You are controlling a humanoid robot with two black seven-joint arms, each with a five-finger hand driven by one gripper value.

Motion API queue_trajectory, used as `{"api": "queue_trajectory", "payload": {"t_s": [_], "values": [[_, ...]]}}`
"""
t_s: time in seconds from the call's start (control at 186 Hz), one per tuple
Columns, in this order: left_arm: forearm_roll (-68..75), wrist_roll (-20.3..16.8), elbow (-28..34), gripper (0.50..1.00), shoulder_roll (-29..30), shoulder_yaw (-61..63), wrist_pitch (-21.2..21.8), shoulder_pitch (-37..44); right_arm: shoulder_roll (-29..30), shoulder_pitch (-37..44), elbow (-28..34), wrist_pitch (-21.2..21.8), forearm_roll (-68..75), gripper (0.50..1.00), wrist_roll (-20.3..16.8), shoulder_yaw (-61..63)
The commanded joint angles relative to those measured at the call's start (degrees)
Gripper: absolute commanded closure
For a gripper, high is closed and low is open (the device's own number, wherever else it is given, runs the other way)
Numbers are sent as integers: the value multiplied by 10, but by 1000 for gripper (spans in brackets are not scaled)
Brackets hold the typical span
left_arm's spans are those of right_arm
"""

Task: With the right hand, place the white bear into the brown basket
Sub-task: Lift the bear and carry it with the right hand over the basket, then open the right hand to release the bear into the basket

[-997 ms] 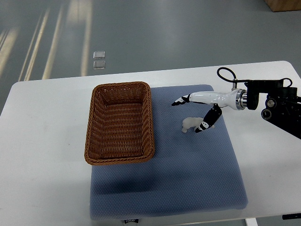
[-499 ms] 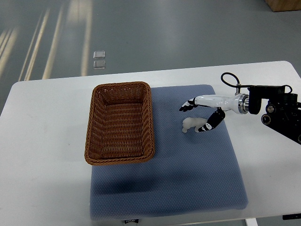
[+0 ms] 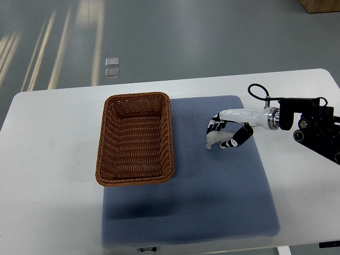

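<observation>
A small white bear [image 3: 214, 140] lies on the blue-grey mat [image 3: 202, 196], a little to the right of the brown wicker basket [image 3: 135, 139]. My right hand [image 3: 222, 135] comes in from the right edge and is over the bear. Its fingers [image 3: 214, 125] curl down on the bear's far side and the thumb [image 3: 236, 140] presses its near side. The bear still rests on the mat. The basket is empty. The left arm does not show.
The mat lies on a white table [image 3: 48, 159] and the basket stands on the mat's left part. Grey floor lies beyond the table's far edge. My right arm's black housing [image 3: 313, 125] sits over the table's right side.
The right hand's fingers, spread above the bear before, have curled down and closed around it. The bear has not moved.
</observation>
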Motion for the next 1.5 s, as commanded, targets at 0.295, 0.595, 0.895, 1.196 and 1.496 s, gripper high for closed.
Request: {"api": "queue_trajectory", "payload": {"t_s": [0.295,0.595,0.895,1.196,1.496], "values": [[0,0,0,500,0,0,0,0,2,3,0,0,-4,1000,2,-9],[0,0,0,500,0,0,0,0,3,43,1,-2,1,1000,27,-6],[0,0,0,500,0,0,0,0,78,108,0,-46,7,1000,39,-3],[0,0,0,500,0,0,0,0,234,138,-48,-52,7,1000,33,-9],[0,0,0,500,0,0,0,0,279,133,-78,-53,24,574,15,-8]]}}
